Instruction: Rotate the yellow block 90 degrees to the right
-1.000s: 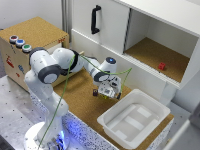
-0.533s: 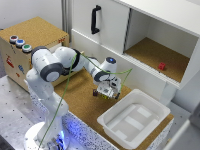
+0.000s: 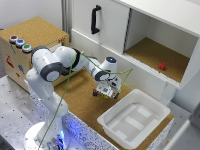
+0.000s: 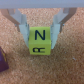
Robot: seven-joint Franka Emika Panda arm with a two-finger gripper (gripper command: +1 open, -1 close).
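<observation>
1. Filling the middle of the wrist view, the yellow block (image 4: 40, 41) sits on the cork surface (image 4: 65, 65) with an "N" on its upper face and a second dark letter, sideways, on the face toward the camera.
2. The gripper (image 4: 40, 31) stands around the block, one pale finger (image 4: 22, 26) at each side; the pads look pressed to the block's sides, so it seems narrowly closed on it, though blur hides the exact contact line.
3. Just beside the block, at the frame's corner, a dark purple cube (image 4: 3, 62) is cut off by the picture's edge, only a sliver showing.
4. From the exterior view only a bit of the block can be made out: the gripper (image 3: 105, 93) covers most of it, low over the cork surface (image 3: 80, 100).
5. Near the block's spot, toward the exterior view's right, a white tray (image 3: 134, 120) rests on the cork, its near corner over the cork's edge.
6. Toward the exterior view's left of the block, the arm's base and elbow (image 3: 47, 65) hide part of a cork-topped box (image 3: 35, 30), which carries three coloured buttons (image 3: 20, 43).
7. Beyond the block stands a white cabinet with a black handle (image 3: 94, 19) on its closed door.
8. Farthest from the block, in the cabinet's open compartment, a small red cube (image 3: 161, 66) lies on a cork shelf; its detail is too small to read.
</observation>
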